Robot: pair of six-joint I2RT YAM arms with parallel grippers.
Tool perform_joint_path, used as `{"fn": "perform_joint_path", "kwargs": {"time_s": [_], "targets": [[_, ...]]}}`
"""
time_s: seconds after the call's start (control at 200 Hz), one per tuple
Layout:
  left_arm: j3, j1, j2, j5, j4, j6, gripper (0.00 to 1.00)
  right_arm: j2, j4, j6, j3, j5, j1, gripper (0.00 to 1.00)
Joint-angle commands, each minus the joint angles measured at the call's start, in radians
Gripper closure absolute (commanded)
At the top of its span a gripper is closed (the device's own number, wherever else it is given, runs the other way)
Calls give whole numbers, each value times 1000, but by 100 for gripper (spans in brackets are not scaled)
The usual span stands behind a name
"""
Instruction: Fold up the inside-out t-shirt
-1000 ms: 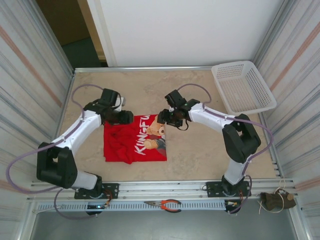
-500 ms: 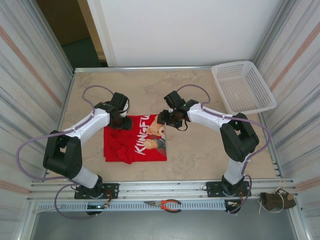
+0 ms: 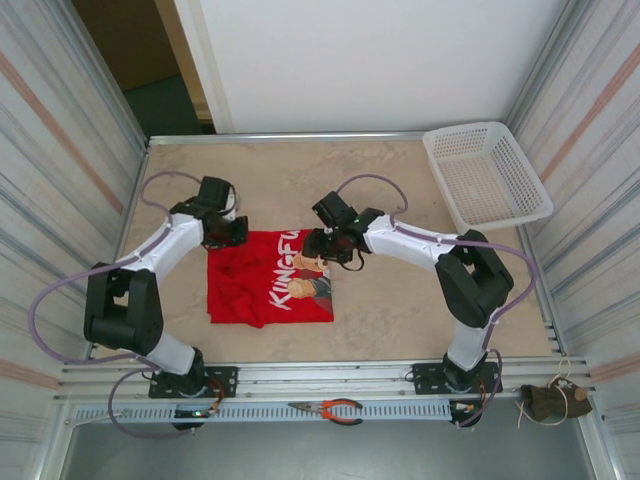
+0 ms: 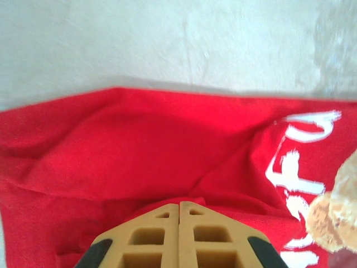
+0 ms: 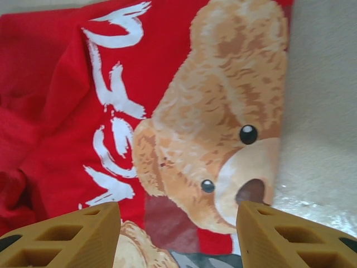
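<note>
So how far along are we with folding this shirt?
Done: little. The t-shirt lies on the table as a rough rectangle, print up, its left half rumpled. In hand: the left gripper is shut and empty above the cloth near the far left corner, and the right gripper hangs open over the bear print. Left: both pinches and the folds themselves.

left arm (image 3: 165, 250) comes up off its base and cuts in toward the middle, wrist tipped down; left gripper (image 3: 231, 232) has both tan fingers (image 4: 153, 237) pressed flat together; right arm (image 3: 420, 240) mirrors it, forearm stretched inward; right gripper (image 3: 318, 243) hangs low, its fingers (image 5: 67, 234) spread well apart
</note>
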State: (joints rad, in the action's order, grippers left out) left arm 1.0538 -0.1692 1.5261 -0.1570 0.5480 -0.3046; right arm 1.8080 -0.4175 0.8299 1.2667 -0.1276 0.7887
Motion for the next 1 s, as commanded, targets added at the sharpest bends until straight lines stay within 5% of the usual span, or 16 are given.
{"fn": "perform_joint_path", "kwargs": {"time_s": [0.0, 0.376, 0.706, 0.812, 0.997], "targets": [[51, 39, 0, -78, -31, -37, 100, 45, 44, 34, 8, -7, 14, 44], [4, 208, 86, -185, -205, -207, 100, 127, 52, 65, 6, 5, 19, 45], [22, 284, 202, -102, -216, -335, 100, 138, 29, 72, 28, 17, 17, 46], [62, 322, 234, -151, -220, -339, 78, 130, 10, 57, 57, 10, 15, 46], [92, 322, 118, -200, -180, -309, 64, 78, -48, -7, 105, 41, -7, 46]]}}
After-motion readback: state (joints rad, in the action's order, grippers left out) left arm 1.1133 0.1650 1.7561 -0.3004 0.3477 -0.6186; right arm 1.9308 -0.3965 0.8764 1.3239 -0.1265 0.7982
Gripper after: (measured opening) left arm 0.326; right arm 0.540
